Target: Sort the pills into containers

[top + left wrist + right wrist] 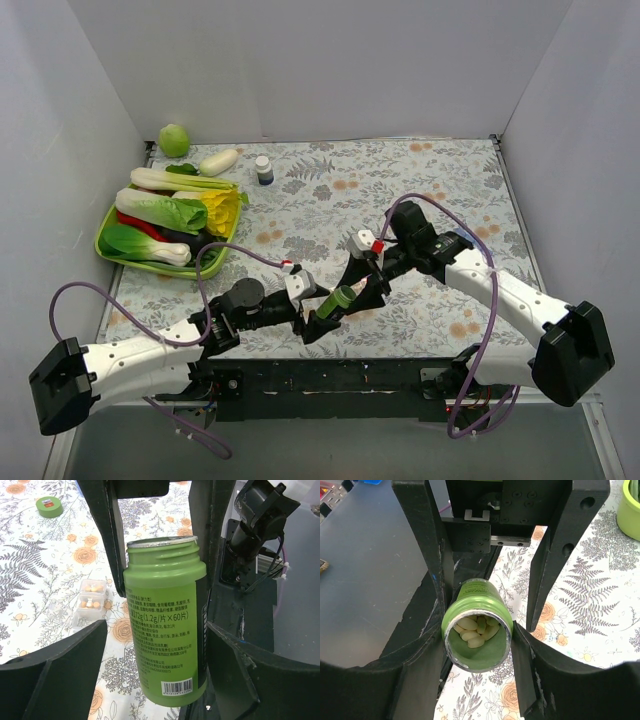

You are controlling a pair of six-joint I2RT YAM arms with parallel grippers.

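1. The containers (90, 605) are a short strip of clear, faintly pink plastic, split into small square compartments in a row.
2. The strip lies flat on the floral tablecloth (45, 575). In the left wrist view it sits to the left of the raised bottle and clear of it.
3. Two compartments each show a few small pale orange pills (93, 587). The clear plastic next to them is too faint to make out.
4. A green bottle (165, 610) hangs above the table with its cap off.
5. The right wrist camera looks straight into its mouth, where pale yellow oblong tablets (475, 629) are heaped.
6. The bottle's label is printed in Chinese, mostly too small to read. One line reads "72g (1.2g/片×60片)". A barcode sits near the base, its digits illegible.
7. The right gripper (477, 640) is clamped on the bottle's neck, with both fingers pressing it.
8. The left gripper (156, 630) flanks the bottle's lower body and is slackened. One finger touches the bottle, and tablecloth shows through a gap at the other.
9. A green cap (49, 506) with a red and white sticker lies on the cloth well beyond the strip.
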